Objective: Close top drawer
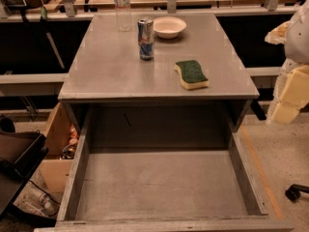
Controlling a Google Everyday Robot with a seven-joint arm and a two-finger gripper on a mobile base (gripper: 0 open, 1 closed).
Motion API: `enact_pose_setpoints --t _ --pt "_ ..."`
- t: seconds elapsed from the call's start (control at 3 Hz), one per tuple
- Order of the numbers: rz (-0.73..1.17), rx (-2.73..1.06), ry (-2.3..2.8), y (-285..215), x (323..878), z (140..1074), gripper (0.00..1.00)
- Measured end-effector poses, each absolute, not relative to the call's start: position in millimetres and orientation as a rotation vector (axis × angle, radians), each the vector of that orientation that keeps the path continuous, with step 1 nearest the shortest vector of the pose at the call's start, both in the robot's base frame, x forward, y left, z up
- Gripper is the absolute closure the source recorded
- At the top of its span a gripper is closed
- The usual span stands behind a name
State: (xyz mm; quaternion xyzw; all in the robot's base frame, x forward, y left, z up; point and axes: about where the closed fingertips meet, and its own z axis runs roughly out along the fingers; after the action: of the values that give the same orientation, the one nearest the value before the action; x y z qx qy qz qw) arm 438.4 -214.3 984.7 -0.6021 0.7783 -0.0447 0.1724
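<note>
The top drawer (77, 173) is a wide grey box pulled far out toward me from under the grey cabinet top (111, 66). Its inside holds nothing. Its front panel (164, 224) lies along the bottom edge of the view, and the knob is out of sight. My arm shows as white and yellowish segments at the right edge. My gripper (276, 33) sits at its lower end, high and to the right of the cabinet top, well away from the drawer and touching nothing.
On the cabinet top stand a drink can (146, 38), a white bowl (169, 27), a clear bottle (122, 6) and a green-and-yellow sponge (191, 74). A pale tan cardboard box (58, 144) stands open at the left. A black object (19, 153) and a chair caster (295, 192) are on the floor.
</note>
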Motion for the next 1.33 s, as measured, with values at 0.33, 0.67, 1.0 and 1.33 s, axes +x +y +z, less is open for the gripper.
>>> enact_pose_setpoints --t 0.33,0.67,1.0,1.33 --pt "-0.127 -1.708 2.208 -214 438 985 0.00" --pt "-0.126 -1.685 2.234 -223 444 981 0.00" --pt "-0.126 -1.684 2.235 -224 444 981 0.00" --pt "-0.118 -1.676 2.204 -226 422 968 0.18"
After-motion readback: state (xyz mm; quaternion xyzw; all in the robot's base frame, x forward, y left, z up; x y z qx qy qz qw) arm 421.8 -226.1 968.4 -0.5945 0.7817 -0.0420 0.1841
